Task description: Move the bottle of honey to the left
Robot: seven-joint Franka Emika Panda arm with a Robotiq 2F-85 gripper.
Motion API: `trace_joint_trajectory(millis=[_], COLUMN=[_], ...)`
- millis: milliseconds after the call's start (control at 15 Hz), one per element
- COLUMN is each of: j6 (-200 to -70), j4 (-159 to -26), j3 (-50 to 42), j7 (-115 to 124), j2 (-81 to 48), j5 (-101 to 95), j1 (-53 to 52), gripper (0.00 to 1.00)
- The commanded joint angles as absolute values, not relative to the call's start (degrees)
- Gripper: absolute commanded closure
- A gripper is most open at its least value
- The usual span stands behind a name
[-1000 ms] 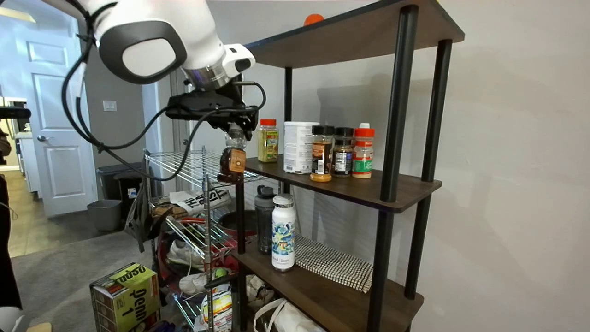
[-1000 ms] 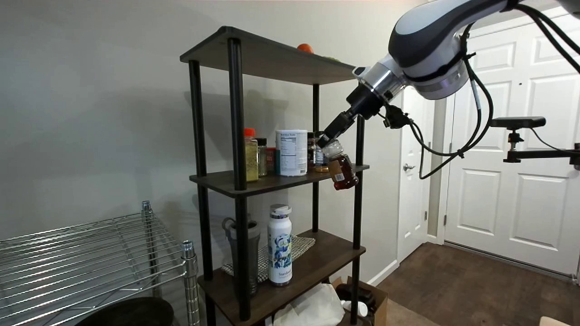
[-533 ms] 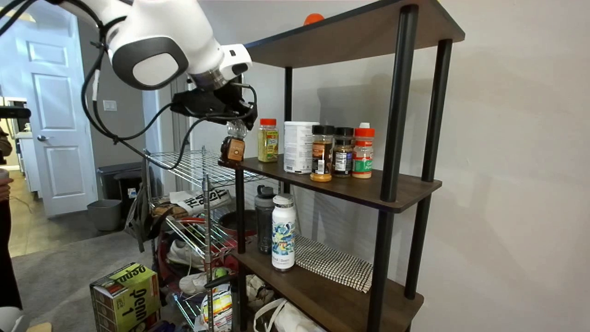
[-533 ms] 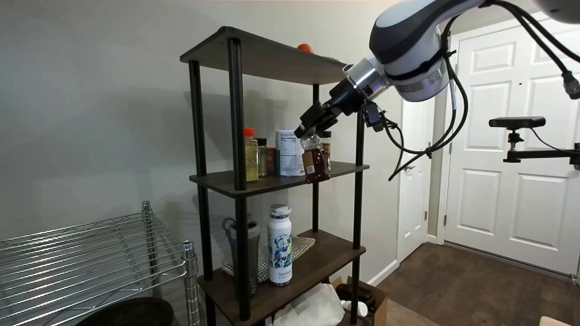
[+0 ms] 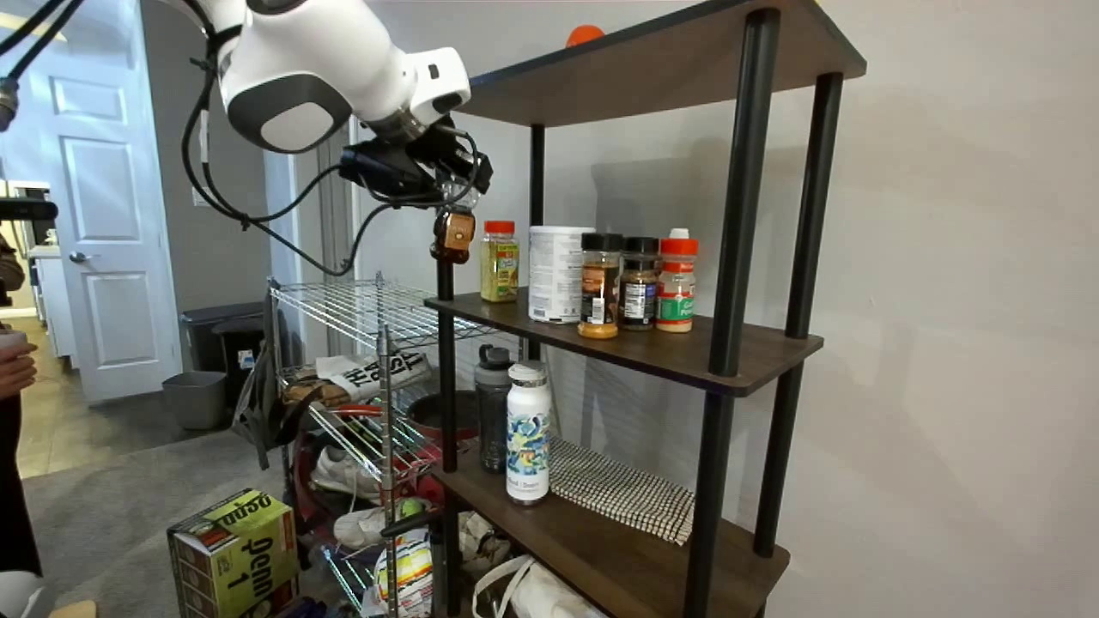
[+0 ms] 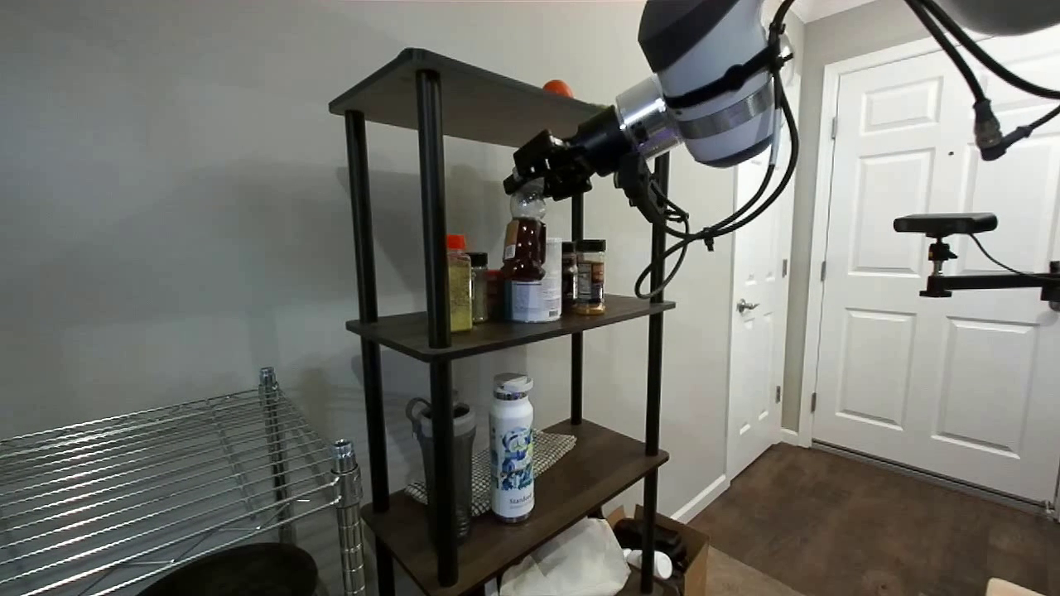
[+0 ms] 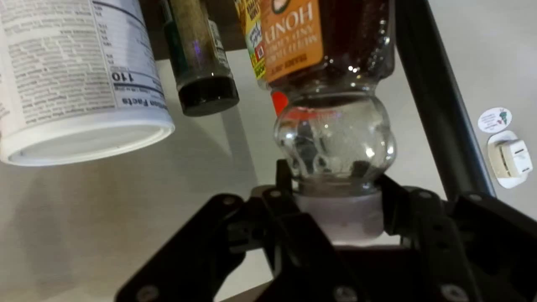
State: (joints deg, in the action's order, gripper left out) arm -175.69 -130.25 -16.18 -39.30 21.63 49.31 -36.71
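The bottle of honey point(image 5: 453, 233) has dark amber contents, an orange label and a clear, empty upper part. It hangs nearly upright above the level of the middle shelf. In an exterior view the bottle point(image 6: 525, 248) overlaps the white canister behind it. My gripper point(image 6: 530, 178) is above the bottle and shut on its cap end. In the wrist view the bottle point(image 7: 335, 50) stretches away from the gripper point(image 7: 335, 182), with the fingers on both sides of its pale cap and neck. The gripper also shows in an exterior view point(image 5: 462, 176), partly hidden by its cable.
The middle shelf point(image 5: 670, 350) bears a yellow red-capped bottle point(image 5: 499, 264), a white canister point(image 5: 558, 279), dark-capped jars point(image 5: 599, 287) and a slim red-capped bottle point(image 5: 678, 287). A black front post point(image 6: 436, 207) and the top shelf point(image 6: 489, 108) stand close to the arm.
The gripper has carried the bottle up and towards the shelf. The bottle has gone from tilted to nearly upright.
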Motion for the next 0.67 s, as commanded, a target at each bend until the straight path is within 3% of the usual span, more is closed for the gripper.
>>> trace_joint_trajectory(millis=[0,600], j6=[-180.2,-186.5], j4=[-125.3,-125.4], j3=[-23.0,-43.2], j7=[-47.7,-63.6], j2=[19.9,23.3], j5=[55.1,55.7], j1=[-45.6,-66.3], gripper=[0.83,0.83])
